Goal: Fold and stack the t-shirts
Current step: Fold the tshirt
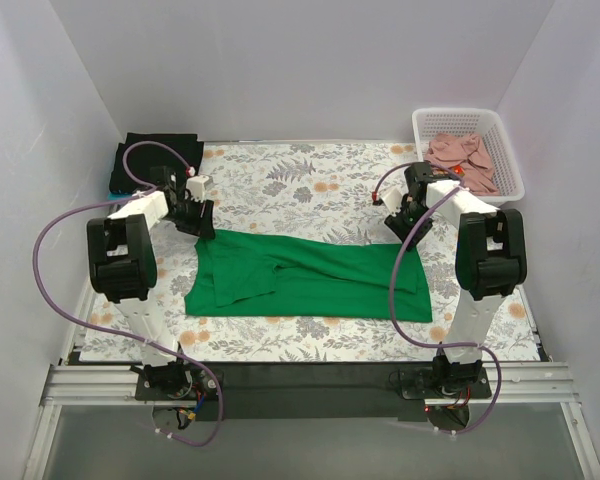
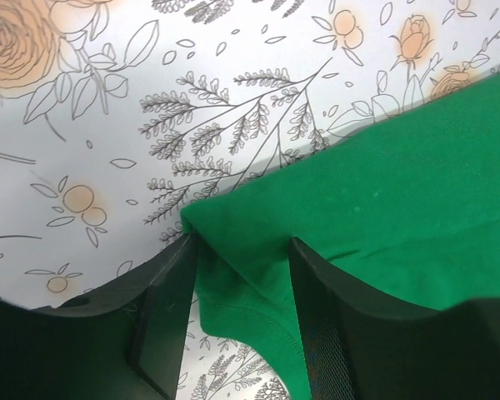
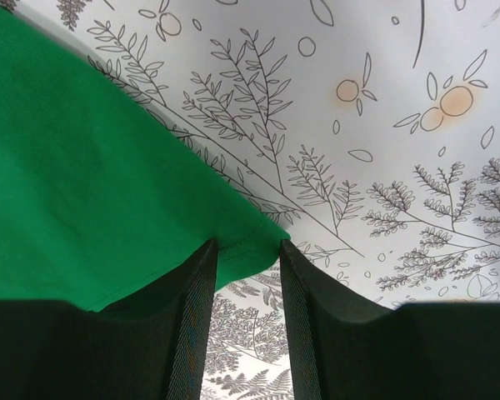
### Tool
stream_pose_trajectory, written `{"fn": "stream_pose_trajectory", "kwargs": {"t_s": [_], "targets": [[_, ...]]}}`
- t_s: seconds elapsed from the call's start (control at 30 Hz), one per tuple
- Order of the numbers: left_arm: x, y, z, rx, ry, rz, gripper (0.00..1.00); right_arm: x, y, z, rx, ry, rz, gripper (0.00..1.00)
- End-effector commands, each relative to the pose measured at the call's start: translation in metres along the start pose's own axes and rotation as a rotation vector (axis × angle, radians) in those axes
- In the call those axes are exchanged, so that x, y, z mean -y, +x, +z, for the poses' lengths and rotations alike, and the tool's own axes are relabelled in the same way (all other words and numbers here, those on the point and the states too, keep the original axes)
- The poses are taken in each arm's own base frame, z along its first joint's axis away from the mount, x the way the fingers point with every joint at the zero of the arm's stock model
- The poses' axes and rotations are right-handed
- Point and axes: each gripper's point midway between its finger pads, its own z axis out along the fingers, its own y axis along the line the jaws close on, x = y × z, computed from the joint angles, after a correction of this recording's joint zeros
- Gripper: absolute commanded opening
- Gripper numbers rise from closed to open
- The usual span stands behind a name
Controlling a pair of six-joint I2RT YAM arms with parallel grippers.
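A bright green t-shirt (image 1: 310,275) lies partly folded as a wide band across the middle of the floral table cover (image 1: 300,180). My left gripper (image 1: 202,222) is at its far left corner. In the left wrist view the jaws (image 2: 243,242) stand apart astride the green cloth (image 2: 383,183). My right gripper (image 1: 405,228) is at the far right corner. In the right wrist view its jaws (image 3: 247,244) stand apart with the hemmed corner of the shirt (image 3: 83,192) between them. A folded black t-shirt (image 1: 155,160) lies at the back left.
A white lattice basket (image 1: 455,113) stands at the back right with a crumpled dusty pink shirt (image 1: 462,160) in it. White walls close in the table on three sides. Purple cables loop out from both arms.
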Motion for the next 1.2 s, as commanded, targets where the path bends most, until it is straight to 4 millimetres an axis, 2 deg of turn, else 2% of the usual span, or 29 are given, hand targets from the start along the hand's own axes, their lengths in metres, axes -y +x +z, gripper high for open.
{"fn": "stream_pose_trajectory", "kwargs": {"t_s": [0.0,0.03,0.1,0.17,0.2,0.23,0.27,0.33,0.43,0.67,0.77,0.93,1.0,1.07,1.1,1.17], "targets": [[-0.004,-0.007,-0.004,0.028,-0.009,0.006,0.46,0.0,0.002,-0.002,0.003,0.004,-0.02,0.42],[-0.003,-0.006,-0.003,0.025,-0.006,0.004,0.45,0.001,0.002,-0.002,0.003,0.007,-0.023,0.41],[-0.002,-0.005,-0.001,0.017,0.011,-0.004,0.37,0.001,0.004,0.0,-0.006,0.006,-0.024,0.37],[0.0,-0.002,0.002,0.009,0.024,-0.011,0.29,0.002,0.006,0.003,-0.013,0.002,-0.021,0.21],[0.0,-0.002,0.002,0.009,0.026,-0.012,0.19,0.002,0.006,0.004,-0.016,0.001,-0.021,0.14],[0.001,0.0,0.003,0.003,0.034,-0.016,0.14,0.003,0.006,0.005,-0.016,0.002,-0.018,0.05],[0.002,0.001,0.004,-0.001,0.039,-0.019,0.09,0.003,0.005,0.005,-0.016,0.002,-0.013,0.01],[0.002,0.004,0.004,-0.007,0.038,-0.023,0.0,0.006,0.003,0.003,-0.011,0.009,-0.013,0.01],[-0.002,0.004,0.001,0.006,0.037,-0.034,0.0,0.012,0.003,0.0,-0.01,0.026,-0.008,0.01],[-0.034,0.011,-0.007,0.018,-0.032,-0.051,0.0,0.032,0.005,-0.002,0.006,0.048,0.057,0.01],[-0.038,0.012,-0.007,0.017,-0.04,-0.052,0.0,0.04,0.003,-0.001,0.017,0.056,0.091,0.01],[-0.039,0.001,-0.004,0.039,-0.019,-0.059,0.0,0.042,-0.008,0.002,0.048,0.045,0.121,0.01],[-0.042,-0.011,-0.005,0.061,-0.02,-0.06,0.0,0.041,-0.007,0.005,0.039,0.037,0.119,0.01],[-0.045,-0.014,0.001,0.056,-0.014,-0.071,0.0,0.04,-0.004,0.007,0.028,0.036,0.119,0.01],[-0.05,-0.026,0.0,0.076,-0.023,-0.061,0.0,0.037,0.0,0.01,0.015,0.029,0.119,0.01],[-0.053,-0.029,0.009,0.067,-0.017,-0.07,0.0,0.035,0.004,0.011,0.002,0.029,0.12,0.01]]}}
